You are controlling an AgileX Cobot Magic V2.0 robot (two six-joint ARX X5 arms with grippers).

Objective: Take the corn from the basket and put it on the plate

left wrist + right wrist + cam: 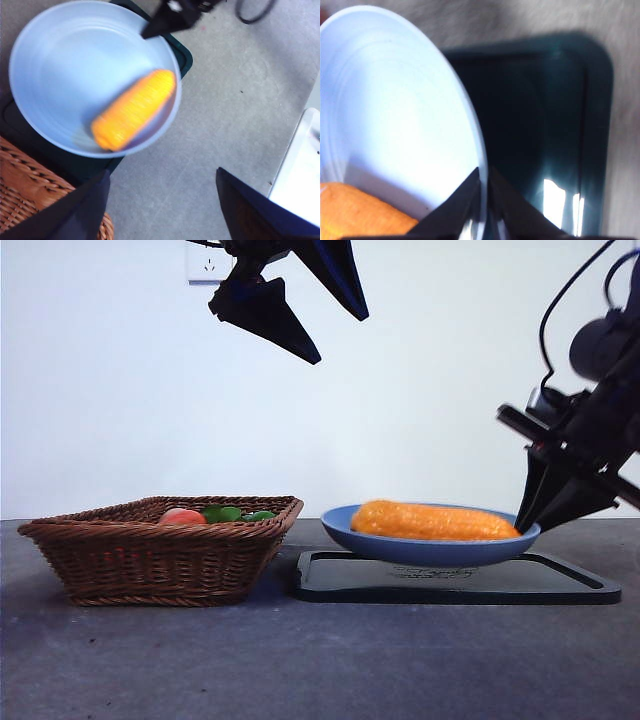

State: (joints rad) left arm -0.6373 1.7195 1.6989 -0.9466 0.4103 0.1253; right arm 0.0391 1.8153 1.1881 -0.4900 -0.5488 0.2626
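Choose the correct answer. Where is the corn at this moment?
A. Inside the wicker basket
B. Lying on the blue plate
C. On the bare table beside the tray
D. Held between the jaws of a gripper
B: the corn lies on the blue plate, which the right gripper holds by its rim just above the black tray; the open left gripper hangs above, holding nothing.

Corn (432,521): orange-yellow cob, bumpy kernels, lay flat on its side in the plate (400,546), toward the rim. Plate: round, shallow, blue, upright just beside the basket (160,555). Basket: brown woven wicker, flared sides, upright.
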